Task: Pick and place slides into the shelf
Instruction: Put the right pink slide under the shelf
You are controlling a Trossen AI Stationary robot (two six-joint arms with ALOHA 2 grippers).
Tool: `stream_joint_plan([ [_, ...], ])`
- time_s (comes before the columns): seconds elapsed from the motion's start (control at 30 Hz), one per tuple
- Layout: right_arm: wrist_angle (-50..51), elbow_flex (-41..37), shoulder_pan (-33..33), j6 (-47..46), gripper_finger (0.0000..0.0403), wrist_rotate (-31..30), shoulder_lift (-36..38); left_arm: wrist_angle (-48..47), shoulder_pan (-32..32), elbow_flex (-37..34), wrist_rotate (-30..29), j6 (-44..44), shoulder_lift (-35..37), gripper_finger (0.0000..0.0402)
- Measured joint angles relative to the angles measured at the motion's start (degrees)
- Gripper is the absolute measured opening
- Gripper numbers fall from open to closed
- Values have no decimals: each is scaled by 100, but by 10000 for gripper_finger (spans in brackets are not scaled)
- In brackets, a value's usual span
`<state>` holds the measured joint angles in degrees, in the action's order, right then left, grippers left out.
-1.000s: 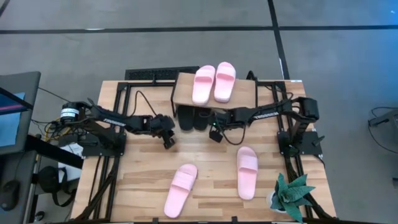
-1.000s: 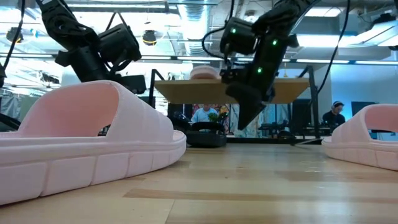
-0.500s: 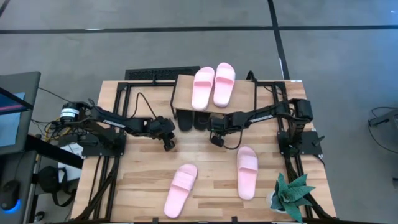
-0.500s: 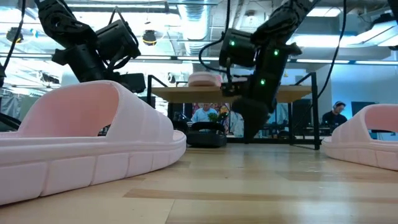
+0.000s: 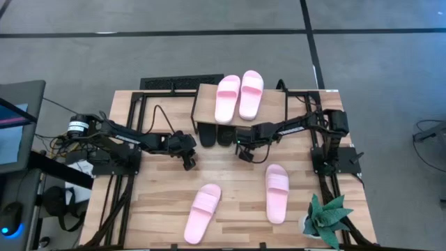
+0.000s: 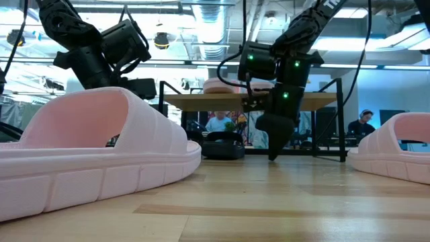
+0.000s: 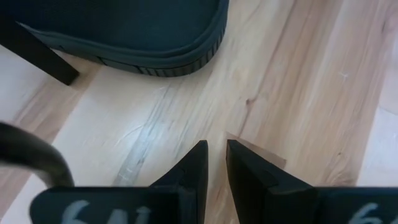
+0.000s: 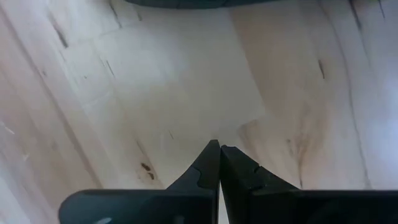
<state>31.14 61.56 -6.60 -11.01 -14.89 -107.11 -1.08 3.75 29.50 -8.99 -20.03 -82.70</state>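
Note:
The shelf (image 5: pixel 275 108) stands at the table's far middle. Two pink slides (image 5: pixel 228 94) (image 5: pixel 251 90) lie on its top board, and two black slides (image 5: pixel 209 134) (image 5: pixel 224 134) rest on their soles on the table beneath it. Two more pink slides (image 5: pixel 203 213) (image 5: pixel 277 193) lie sole-down on the near half of the table. My left gripper (image 5: pixel 188 162) hangs left of the shelf's front, narrowly open and holding nothing (image 7: pixel 216 146), with a black slide (image 7: pixel 124 31) just ahead of it. My right gripper (image 5: pixel 245 155) is shut and empty, pointing down close above the table (image 6: pixel 272 154) in front of the shelf.
A potted plant (image 5: pixel 327 219) stands at the near right corner. Black frame rails (image 5: pixel 118 174) run along the table's left and right sides. Bare wood (image 5: pixel 237 181) lies between the two near pink slides. People sit in the room behind the table (image 6: pixel 218 124).
My right gripper has sunk toward the table in front of the shelf, staying shut, and has tipped to point more steeply down. The two pink slides on the shelf have shifted slightly with its top board; the other slides lie as they did.

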Motion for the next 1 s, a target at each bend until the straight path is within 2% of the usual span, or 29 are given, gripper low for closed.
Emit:
stream_joint_plan([
  [1.0,165,0,-565,2517,1,71,2,7,2,0,-201,183,0,48],
])
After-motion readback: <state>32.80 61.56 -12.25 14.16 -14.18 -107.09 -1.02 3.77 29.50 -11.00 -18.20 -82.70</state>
